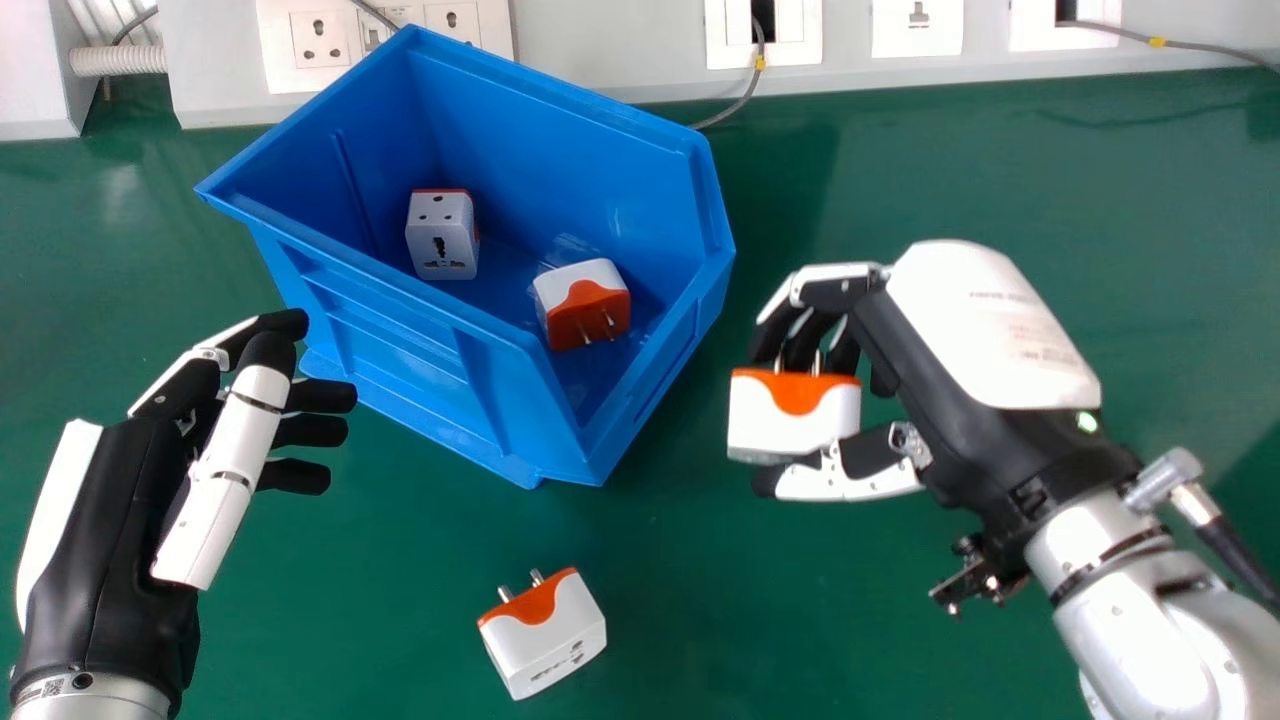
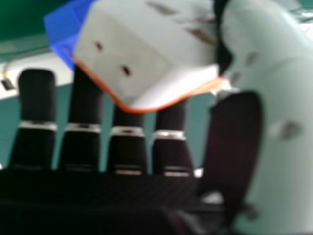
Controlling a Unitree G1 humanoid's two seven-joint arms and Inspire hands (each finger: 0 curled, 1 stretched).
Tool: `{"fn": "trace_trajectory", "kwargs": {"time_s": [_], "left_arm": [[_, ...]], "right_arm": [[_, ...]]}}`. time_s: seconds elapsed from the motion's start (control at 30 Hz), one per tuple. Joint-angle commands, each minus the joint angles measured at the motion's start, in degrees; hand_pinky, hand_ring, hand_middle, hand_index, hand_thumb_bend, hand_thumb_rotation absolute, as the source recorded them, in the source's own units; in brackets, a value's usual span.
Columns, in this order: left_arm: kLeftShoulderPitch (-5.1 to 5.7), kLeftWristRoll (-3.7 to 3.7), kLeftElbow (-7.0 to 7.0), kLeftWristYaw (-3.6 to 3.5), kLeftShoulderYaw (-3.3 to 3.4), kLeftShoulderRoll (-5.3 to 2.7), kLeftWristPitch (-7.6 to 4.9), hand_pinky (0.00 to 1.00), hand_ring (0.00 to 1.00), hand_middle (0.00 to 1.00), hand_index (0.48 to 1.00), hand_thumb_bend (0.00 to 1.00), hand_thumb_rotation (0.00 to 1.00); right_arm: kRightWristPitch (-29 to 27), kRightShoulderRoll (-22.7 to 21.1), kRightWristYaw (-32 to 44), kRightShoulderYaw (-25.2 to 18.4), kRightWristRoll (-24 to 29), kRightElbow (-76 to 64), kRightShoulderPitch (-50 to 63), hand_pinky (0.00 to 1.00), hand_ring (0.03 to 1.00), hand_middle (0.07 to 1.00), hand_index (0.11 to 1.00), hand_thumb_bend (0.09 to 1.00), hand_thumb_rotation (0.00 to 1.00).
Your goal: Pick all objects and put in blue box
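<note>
1. Note your right hand: it is clamped on the held adapter, with the thumb and fingers on opposite sides.
2. Locate this white and orange unit to the right of the blue box, outside its rim. Its prongs point toward the fingers. In the right hand view, you see its slotted faces and orange edge, with part of the box behind.
3. Note your left hand at the left side of the head view: its fingers are relaxed and hold nothing.
4. Inspect the box interior. You have two units inside, apart from each other: the upright adapter with its sockets showing, and the tilted adapter with its orange, pronged end showing.
5. Locate the loose adapter on the green table, between your two hands, its prongs pointing toward the box.
</note>
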Motion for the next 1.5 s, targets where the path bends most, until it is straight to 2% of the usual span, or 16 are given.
{"fn": "trace_trajectory", "kwargs": {"time_s": [0.0, 0.23, 0.6, 0.97, 1.33, 1.47], "left_arm": [[-0.38, 0.11, -0.07, 0.49, 0.27, 0.16, -1.24, 0.56, 0.64, 0.66, 0.800, 0.48, 0.84], [-0.48, -0.09, 0.65, 0.45, 0.36, 0.05, -1.79, 0.56, 0.64, 0.66, 0.802, 0.47, 0.83], [0.91, 0.02, 0.11, 0.51, 0.43, -0.32, -2.62, 0.57, 0.64, 0.66, 0.804, 0.47, 0.82], [3.61, -0.61, -0.55, 0.43, 1.06, -1.31, -4.29, 0.57, 0.64, 0.66, 0.804, 0.46, 0.82], [6.95, -0.72, -1.87, 0.45, 0.40, -3.09, -6.28, 0.57, 0.64, 0.65, 0.801, 0.45, 0.82], [7.73, -1.10, -1.64, 0.24, 0.44, -3.45, -7.30, 0.57, 0.64, 0.65, 0.801, 0.45, 0.82]], "right_arm": [[0.31, 0.83, -0.67, -1.10, 0.31, -1.86, -1.89, 0.32, 0.429, 0.522, 0.537, 0.490, 0.00], [-0.10, 2.16, -2.52, -0.91, 0.34, 0.29, -3.92, 0.31, 0.429, 0.524, 0.537, 0.490, 0.00], [0.39, 5.02, -4.39, 1.23, -0.53, 7.97, -12.86, 0.31, 0.429, 0.528, 0.540, 0.489, 0.00], [-1.33, 8.05, -8.24, 5.76, -1.07, 21.23, -25.03, 0.31, 0.426, 0.528, 0.545, 0.488, 0.00], [-4.53, 11.84, -11.74, 8.37, 1.57, 37.75, -37.63, 0.31, 0.430, 0.536, 0.542, 0.488, 0.00], [-5.48, 14.26, -13.09, 9.47, 2.19, 45.05, -42.50, 0.31, 0.430, 0.535, 0.543, 0.488, 0.00]]}}
